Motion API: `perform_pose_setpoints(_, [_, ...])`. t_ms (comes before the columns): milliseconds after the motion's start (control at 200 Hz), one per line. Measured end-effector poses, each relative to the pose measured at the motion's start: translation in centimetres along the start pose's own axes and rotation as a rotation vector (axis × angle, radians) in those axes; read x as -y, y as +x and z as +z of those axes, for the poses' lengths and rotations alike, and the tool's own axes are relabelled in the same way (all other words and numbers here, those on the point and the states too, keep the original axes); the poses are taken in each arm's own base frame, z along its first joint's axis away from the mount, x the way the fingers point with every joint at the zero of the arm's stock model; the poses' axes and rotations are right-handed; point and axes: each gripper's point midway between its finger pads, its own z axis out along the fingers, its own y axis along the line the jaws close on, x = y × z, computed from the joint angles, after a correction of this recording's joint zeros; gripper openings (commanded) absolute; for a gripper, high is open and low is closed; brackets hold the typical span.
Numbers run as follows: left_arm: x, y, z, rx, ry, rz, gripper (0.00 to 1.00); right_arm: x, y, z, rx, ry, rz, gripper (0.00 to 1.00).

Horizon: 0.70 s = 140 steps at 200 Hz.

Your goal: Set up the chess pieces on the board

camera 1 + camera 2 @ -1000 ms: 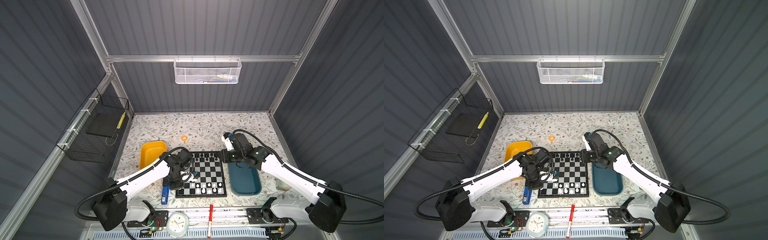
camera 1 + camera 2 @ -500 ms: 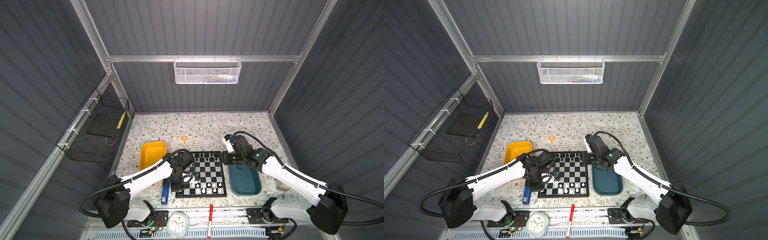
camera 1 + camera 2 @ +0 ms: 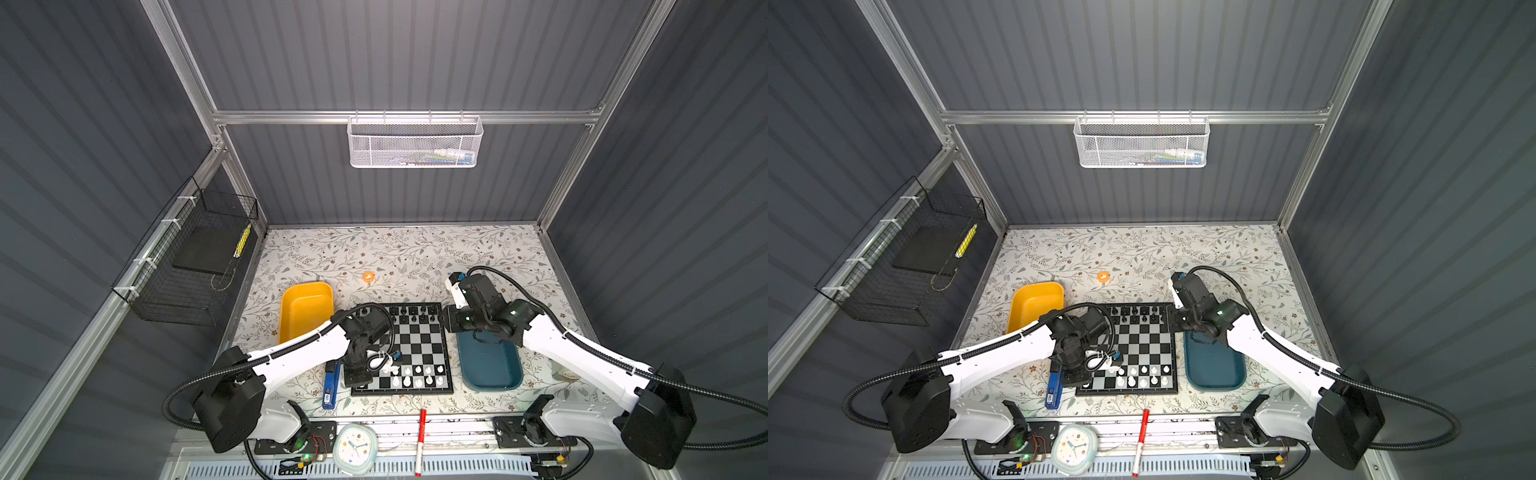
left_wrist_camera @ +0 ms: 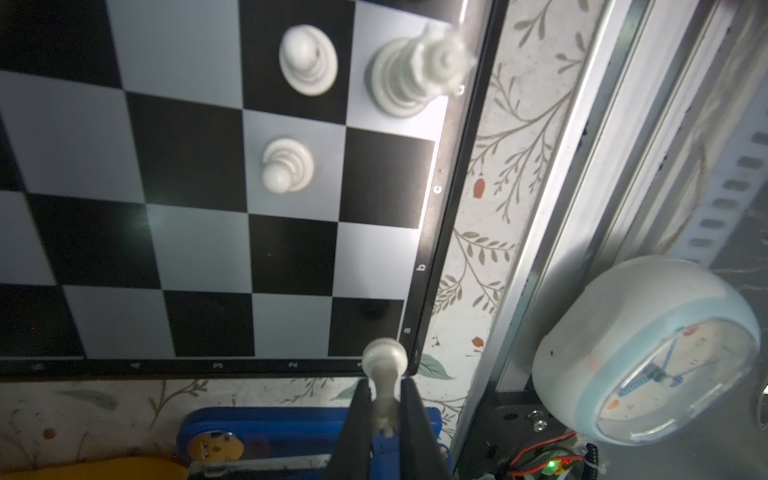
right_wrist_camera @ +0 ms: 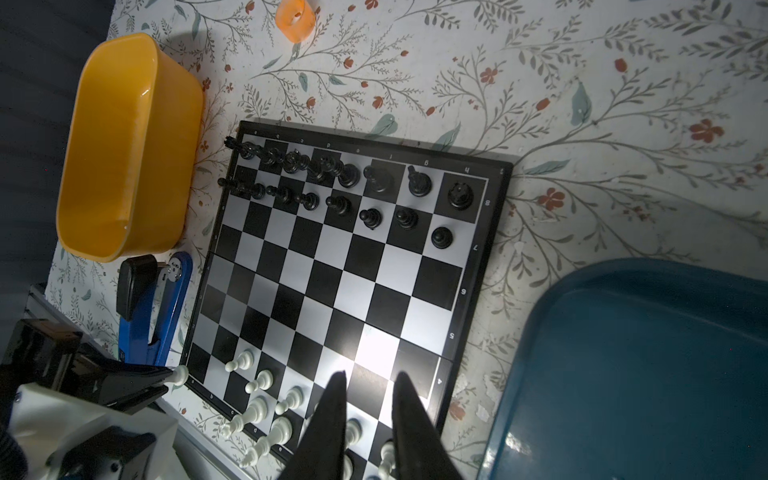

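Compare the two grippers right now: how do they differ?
The left gripper is shut on a white piece at a corner of the board; the right gripper stands slightly open, holding nothing. The left gripper sits low, close to the board; the right gripper hangs higher above it. Both have black fingers.

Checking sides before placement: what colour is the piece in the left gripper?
White. The piece shows best in the left wrist view.

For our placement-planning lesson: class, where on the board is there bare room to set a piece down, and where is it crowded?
Bare: the middle rows of the board, between the black pieces and the white pieces; the near corner squares by the left gripper, shut on a white pawn. Crowded: both far rows, the near rows elsewhere.
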Motion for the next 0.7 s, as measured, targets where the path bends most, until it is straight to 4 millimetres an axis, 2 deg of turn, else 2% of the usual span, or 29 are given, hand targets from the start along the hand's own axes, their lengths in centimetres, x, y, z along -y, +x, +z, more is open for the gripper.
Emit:
perform_pose_setpoints(405, [-1.0, -0.3, 0.7, -0.005, -0.065, -0.004, 0.13, -0.2, 0.0, 0.0, 0.002, -0.005, -0.005, 0.24])
perform_pose_setpoints(700, [-0.9, -0.2, 1.1, -0.013, -0.074, -0.002, 0.12, -0.3, 0.0, 0.1, 0.006, -0.007, -0.006, 0.24])
